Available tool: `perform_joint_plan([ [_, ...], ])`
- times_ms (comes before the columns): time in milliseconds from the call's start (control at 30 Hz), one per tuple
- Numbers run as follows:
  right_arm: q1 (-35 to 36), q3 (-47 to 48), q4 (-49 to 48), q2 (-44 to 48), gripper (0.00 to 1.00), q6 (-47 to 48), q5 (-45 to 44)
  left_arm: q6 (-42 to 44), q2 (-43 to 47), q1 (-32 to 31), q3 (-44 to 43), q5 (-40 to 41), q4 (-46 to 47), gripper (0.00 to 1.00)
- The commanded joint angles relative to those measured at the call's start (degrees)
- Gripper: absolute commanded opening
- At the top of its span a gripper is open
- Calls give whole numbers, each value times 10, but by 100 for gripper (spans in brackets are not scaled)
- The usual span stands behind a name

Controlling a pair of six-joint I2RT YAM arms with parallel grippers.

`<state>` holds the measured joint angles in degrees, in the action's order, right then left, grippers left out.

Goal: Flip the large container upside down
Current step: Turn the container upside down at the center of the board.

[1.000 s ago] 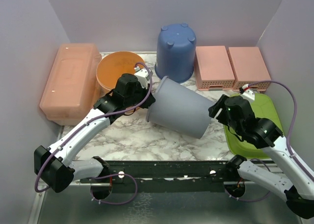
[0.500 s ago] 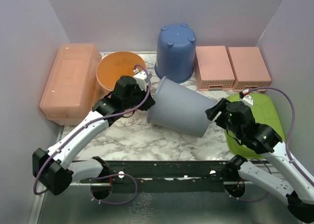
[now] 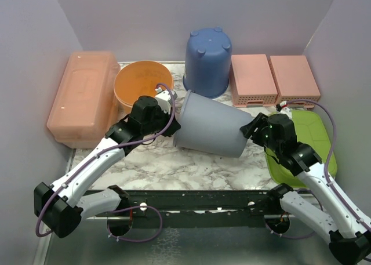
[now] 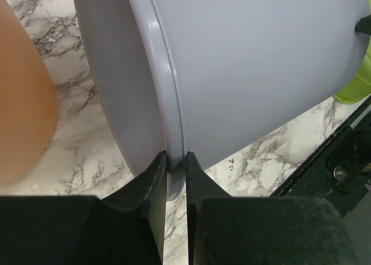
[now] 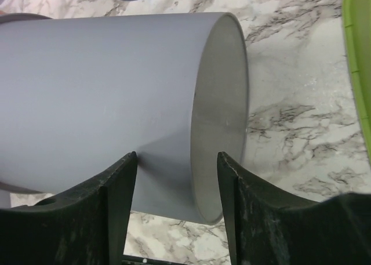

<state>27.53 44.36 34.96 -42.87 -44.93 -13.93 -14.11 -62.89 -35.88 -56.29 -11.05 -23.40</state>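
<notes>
The large grey container [image 3: 211, 127] lies tipped on its side over the marble table, its open mouth to the left and its flat base to the right. My left gripper [image 3: 172, 119] is shut on its rim [image 4: 173, 131], one finger inside and one outside. My right gripper [image 3: 253, 127] is open at the base end, its fingers [image 5: 119, 189] straddling the bottom edge of the container [image 5: 116, 91] without closing on it.
An upside-down blue bucket [image 3: 207, 61] stands right behind the container. An orange bowl [image 3: 139, 82] and an orange lidded box [image 3: 84, 97] are at the left. Two pink crates [image 3: 272, 79] are at the back right. A green lid [image 3: 304, 146] lies under the right arm.
The container has tilted and shifted slightly left and back. The left gripper moved only slightly with the rim. The right gripper followed the base leftward.
</notes>
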Motion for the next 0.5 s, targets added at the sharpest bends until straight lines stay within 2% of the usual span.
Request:
perform_joint_plan([
  [0,-19,-5,-60,-4,56,62,106,0,22,-2,24,-17,-20,0],
  [267,-20,9,-106,26,43,110,193,-26,48,-3,55,-38,7,0],
  [467,-19,28,-138,21,41,109,274,-50,64,-4,72,-58,37,0],
])
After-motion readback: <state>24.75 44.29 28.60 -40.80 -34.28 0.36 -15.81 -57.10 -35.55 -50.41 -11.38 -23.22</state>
